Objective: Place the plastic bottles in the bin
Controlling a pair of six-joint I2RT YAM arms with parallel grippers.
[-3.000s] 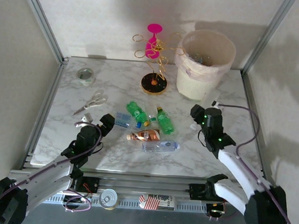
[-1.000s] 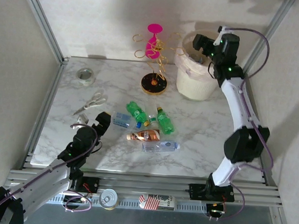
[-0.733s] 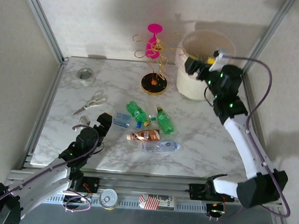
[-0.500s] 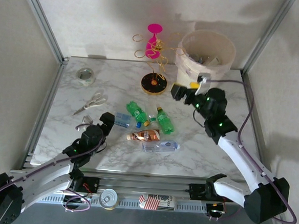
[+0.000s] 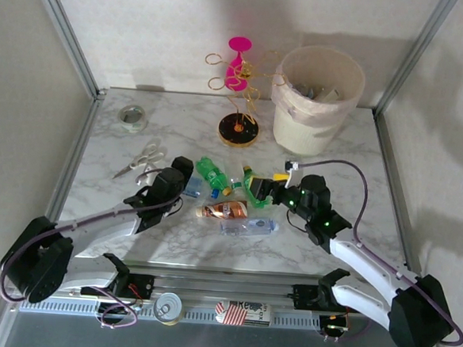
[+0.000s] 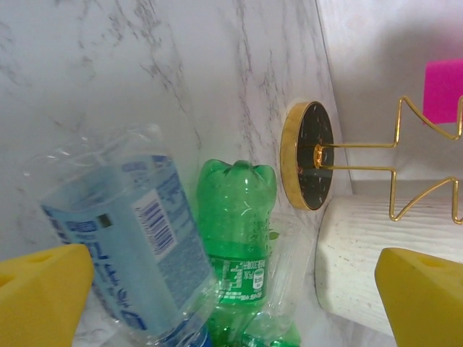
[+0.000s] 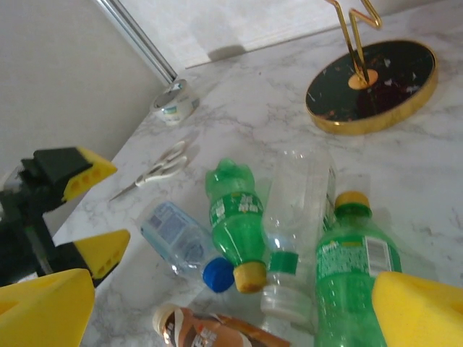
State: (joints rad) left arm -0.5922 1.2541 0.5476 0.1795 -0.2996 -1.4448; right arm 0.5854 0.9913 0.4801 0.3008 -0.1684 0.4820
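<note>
Left gripper (image 5: 182,178) sits at the 9 o'clock edge of the bottle cluster. Its yellow-padded jaws are spread as wide as they go and hold nothing. In its wrist view they straddle the crumpled clear plastic bottle with the pale blue label (image 5: 189,186) (whether a pad already brushes it I cannot tell).

Just beside that bottle, toward 3 o'clock, lies a green plastic bottle (image 5: 211,172) on its side. A squashed clear bottle with a green cap (image 7: 296,210) comes after it, then a green bottle with a yellow cap (image 5: 254,187). At 6 o'clock of these rest an orange-brown bottle (image 5: 222,210) and a clear bottle with a blue band (image 5: 248,225). All six lie flat near the table's middle.

The right gripper (image 5: 270,189) hangs at the cluster's 3 o'clock side, jaws likewise wide and empty, well above the yellow-capped green bottle.

The large cream-white round bin with a white liner (image 5: 294,134) stands well apart at the table's 1 o'clock corner, beyond the gold wire stand on a black disc (image 5: 238,130).

These bottles look empty, so they should be very light. Their walls are thin and will buckle under a hard squeeze. Being round and smooth, they may roll or squirt out of a glancing pinch. I would grip across the belly at the label, about mid-length and square to the long axis, not at the narrow neck or cap. A dented bottle's flattened faces should seat better between the pads.
</note>
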